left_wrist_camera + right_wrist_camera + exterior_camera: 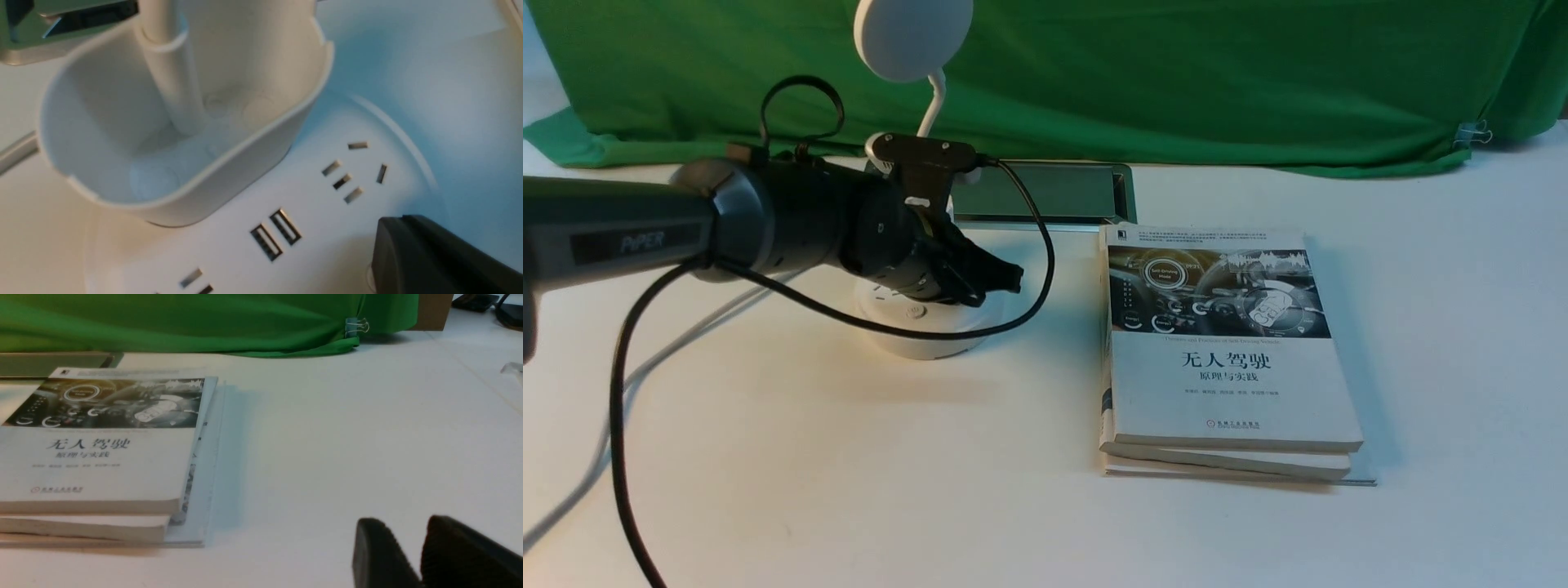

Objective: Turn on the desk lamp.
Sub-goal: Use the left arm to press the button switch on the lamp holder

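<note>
The white desk lamp stands at the back left of the table: flat round disc head (913,37), thin neck (934,102), round base (923,331). The head shows no glow. My left gripper (1005,278) is shut, its black tip low over the right side of the base. In the left wrist view the cup-shaped holder (229,163), USB ports (276,233) and sockets (353,171) show, and the shut left gripper (392,228) sits over the rim of a round button. My right gripper (404,526) is shut and empty above bare table, out of the front view.
A stack of books (1225,351) lies right of the lamp and shows in the right wrist view (98,449). A green cloth (1176,73) covers the back. A metal-framed hatch (1045,192) sits behind the lamp. The lamp's white cord (686,335) and a black cable (617,425) trail to the left.
</note>
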